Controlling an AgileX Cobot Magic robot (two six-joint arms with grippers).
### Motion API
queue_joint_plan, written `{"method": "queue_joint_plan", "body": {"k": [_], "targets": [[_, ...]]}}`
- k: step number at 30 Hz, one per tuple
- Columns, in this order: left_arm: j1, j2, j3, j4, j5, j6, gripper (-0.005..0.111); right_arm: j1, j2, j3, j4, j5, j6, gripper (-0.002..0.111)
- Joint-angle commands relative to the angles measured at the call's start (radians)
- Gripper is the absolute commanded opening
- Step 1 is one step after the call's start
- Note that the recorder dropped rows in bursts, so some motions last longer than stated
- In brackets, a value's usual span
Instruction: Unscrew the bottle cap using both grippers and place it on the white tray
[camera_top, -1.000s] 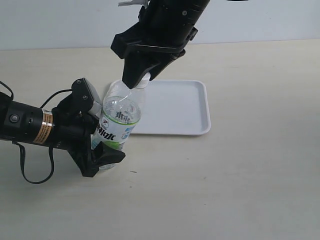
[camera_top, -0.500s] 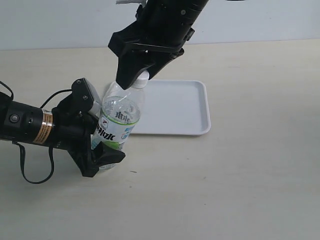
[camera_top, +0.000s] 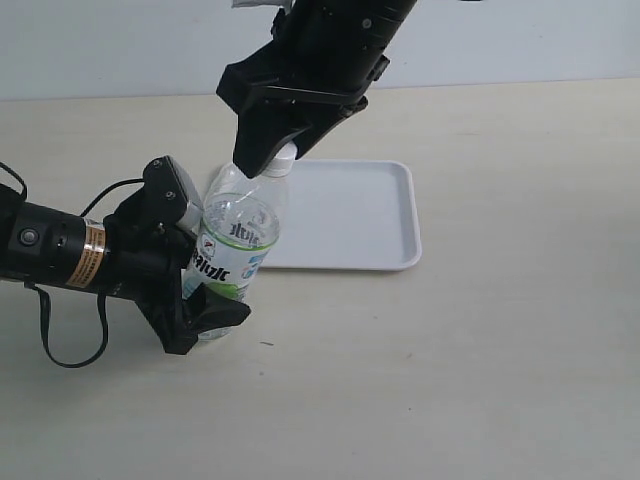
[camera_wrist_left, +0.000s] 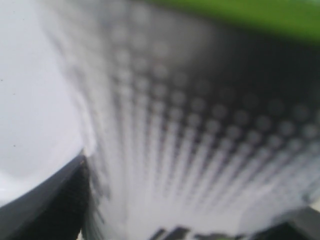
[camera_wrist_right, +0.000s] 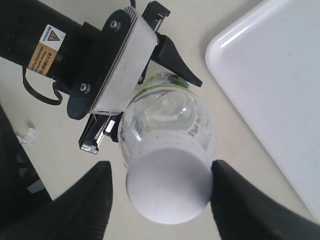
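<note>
The clear bottle with its white-and-green label stands tilted on the table, its lower body clamped by my left gripper, which is shut on it. The left wrist view shows only the blurred label pressed close to the camera. The white bottle cap sits on the neck. My right gripper hangs over it from above. In the right wrist view the cap lies between the two black fingers. One finger stands apart from it and the other is at its edge, so the gripper is open.
The white tray lies flat just behind and to the right of the bottle, with nothing on it, and its corner shows in the right wrist view. A black cable loops from the left arm onto the table.
The right gripper has shifted a little left over the neck, so more of the white cap shows. The left gripper and the bottle have stayed put.
</note>
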Motion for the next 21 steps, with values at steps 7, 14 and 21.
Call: {"method": "queue_joint_plan", "body": {"k": [7, 14, 21], "targets": [[-0.005, -0.013, -0.005, -0.01, -0.011, -0.006, 0.0, 0.001, -0.034, -0.003, 0.003, -0.004, -0.009, 0.055], [-0.005, -0.013, -0.005, -0.01, -0.011, -0.006, 0.0, 0.001, -0.033, -0.003, 0.003, -0.004, -0.009, 0.055], [-0.005, -0.013, -0.005, -0.01, -0.011, -0.006, 0.0, 0.001, -0.019, -0.003, 0.001, -0.004, -0.018, 0.054]]}}
